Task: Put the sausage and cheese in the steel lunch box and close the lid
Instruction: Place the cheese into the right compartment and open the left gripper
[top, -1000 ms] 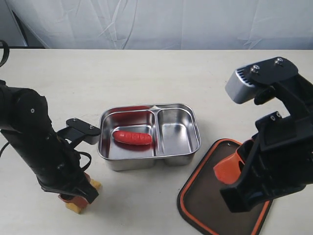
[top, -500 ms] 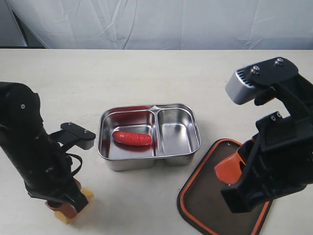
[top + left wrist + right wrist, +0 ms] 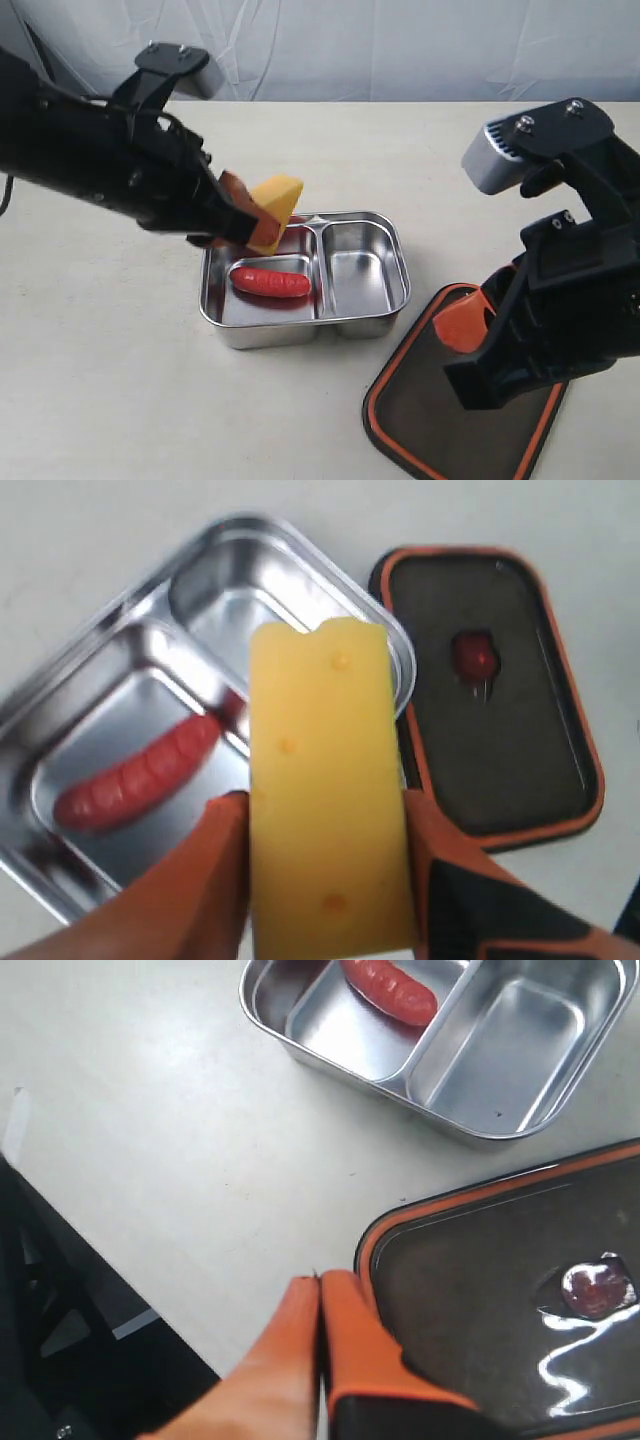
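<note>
Now the yellow wedge-shaped cheese block (image 3: 275, 200) hangs in the air, clamped between the orange fingers of the left end effector (image 3: 250, 218), above the far left rim of the shiny rectangular two-compartment steel lunch box (image 3: 300, 330).
Inside the box's left compartment lies the glossy red curved sausage (image 3: 271, 282), while the right compartment holds nothing. The dark translucent rectangular lid with its orange rim seal (image 3: 440, 420) lies on the pale table (image 3: 100, 330) to the near right of the box, apart from it, seal side up, with a small reddish valve at its centre. The right end effector (image 3: 320, 1310) hovers at the lid's near left edge, its two orange fingers pressed together with nothing between them; they do not touch the rim.
</note>
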